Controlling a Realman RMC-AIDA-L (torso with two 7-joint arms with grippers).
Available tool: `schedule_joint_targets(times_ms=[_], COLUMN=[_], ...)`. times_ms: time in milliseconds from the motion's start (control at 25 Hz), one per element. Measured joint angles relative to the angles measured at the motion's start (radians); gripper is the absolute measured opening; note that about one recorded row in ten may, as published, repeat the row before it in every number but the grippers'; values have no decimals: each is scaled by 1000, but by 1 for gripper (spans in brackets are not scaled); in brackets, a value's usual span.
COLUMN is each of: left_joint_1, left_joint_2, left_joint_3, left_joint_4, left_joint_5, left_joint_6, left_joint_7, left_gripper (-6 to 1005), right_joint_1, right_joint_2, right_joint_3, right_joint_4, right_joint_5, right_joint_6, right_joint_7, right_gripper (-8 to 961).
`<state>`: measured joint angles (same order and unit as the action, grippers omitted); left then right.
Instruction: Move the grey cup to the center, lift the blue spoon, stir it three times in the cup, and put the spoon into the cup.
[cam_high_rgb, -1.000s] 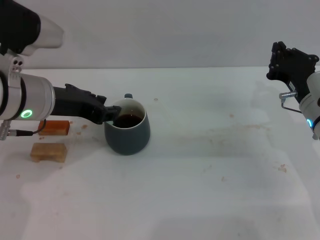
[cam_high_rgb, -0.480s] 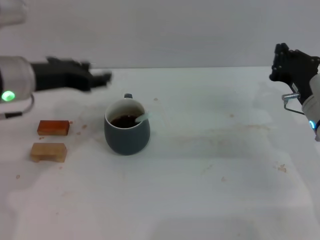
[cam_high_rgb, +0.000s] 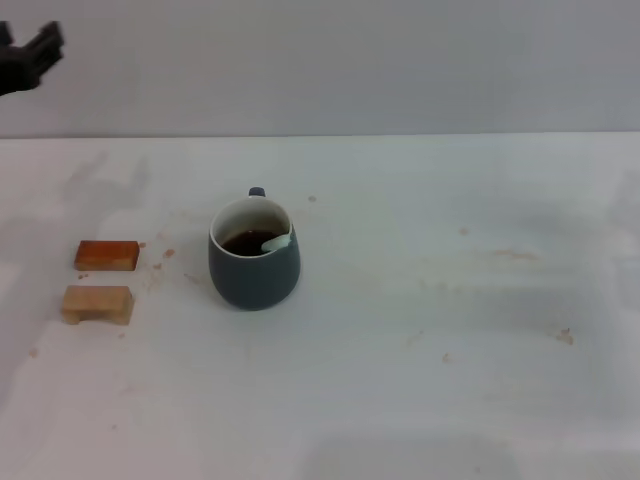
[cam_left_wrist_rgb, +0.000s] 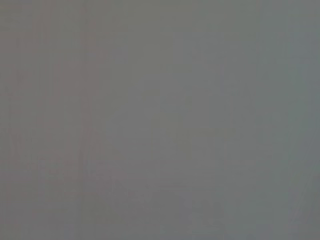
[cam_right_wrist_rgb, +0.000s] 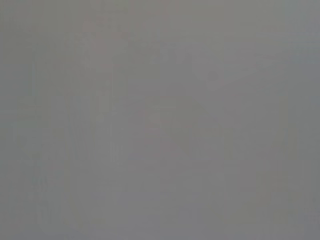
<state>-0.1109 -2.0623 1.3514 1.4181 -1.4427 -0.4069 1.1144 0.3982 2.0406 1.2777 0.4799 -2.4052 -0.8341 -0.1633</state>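
Left gripper (cam_high_rgb: 28, 55) raised far left, empty; blue spoon (cam_high_rgb: 277, 241) in grey cup (cam_high_rgb: 254, 270).

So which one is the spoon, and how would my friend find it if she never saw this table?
Look at the white table and find the dark grey cup standing left of the middle, with brown drink inside. The spoon leans in that cup, only its pale blue-white handle showing at the rim. The orange block and tan block further left are chunky and lie flat on the table.
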Motion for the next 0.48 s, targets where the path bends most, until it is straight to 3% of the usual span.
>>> schedule_joint_targets(times_ms=[160,280,360,480], left_joint_1=[-50,-70,-126,-184], left_joint_2=[-3,-4,-4,-2], left_joint_3=[-69,-111,-259,-437], left_joint_4=[-184,-255,-466,-723], left_joint_5=[-344,-454,-699,-853], left_joint_6=[-8,-57,-290,-556], left_joint_7=[322,428,684,938], left_gripper=[586,586,586,586], right_joint_1=[-78,-109,-118,-134], right_joint_2=[3,7,9,14], right_joint_3=[75,95,98,110], right_joint_4=[43,48,49,49], right_joint_5=[0,0,0,0], right_joint_6=[-8,-23,-25,-26], right_joint_7=[-37,-38,-38,-41], right_gripper=[46,46,46,46])
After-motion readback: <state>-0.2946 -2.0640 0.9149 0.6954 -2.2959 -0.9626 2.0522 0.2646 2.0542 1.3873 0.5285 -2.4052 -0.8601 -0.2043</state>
